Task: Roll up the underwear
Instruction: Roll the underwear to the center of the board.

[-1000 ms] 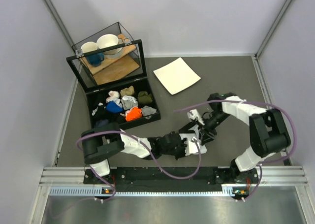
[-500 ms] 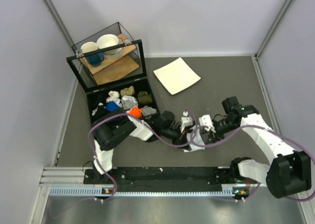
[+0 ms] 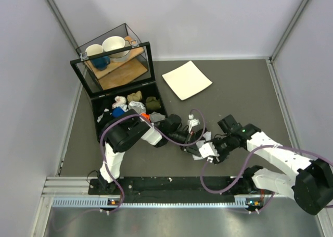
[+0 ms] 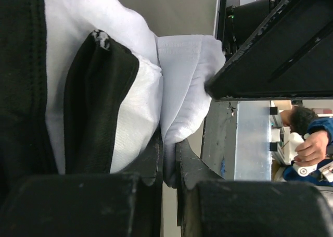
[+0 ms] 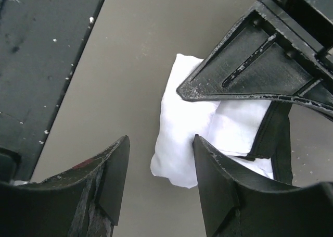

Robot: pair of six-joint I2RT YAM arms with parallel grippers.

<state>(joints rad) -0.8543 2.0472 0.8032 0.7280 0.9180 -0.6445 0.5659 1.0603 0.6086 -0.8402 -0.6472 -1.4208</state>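
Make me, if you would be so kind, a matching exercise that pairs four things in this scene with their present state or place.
Things:
1. underwear
2. left jaws
3. right jaws
4. plate

States:
A. shut on white fabric
B. lying flat at the far side, nothing on it
C. bunched up, one edge pinched
D. open, gripping nothing

Pairs: 1-C, 2-A, 3-D, 4-B

Crowded centre — open table to the right.
Left gripper (image 4: 169,161) and underwear (image 5: 182,138) blocked the right gripper (image 5: 160,141) ahead; plate (image 3: 186,79) and compartment box (image 3: 94,109) stood behind — bare table (image 3: 244,91) rightward.
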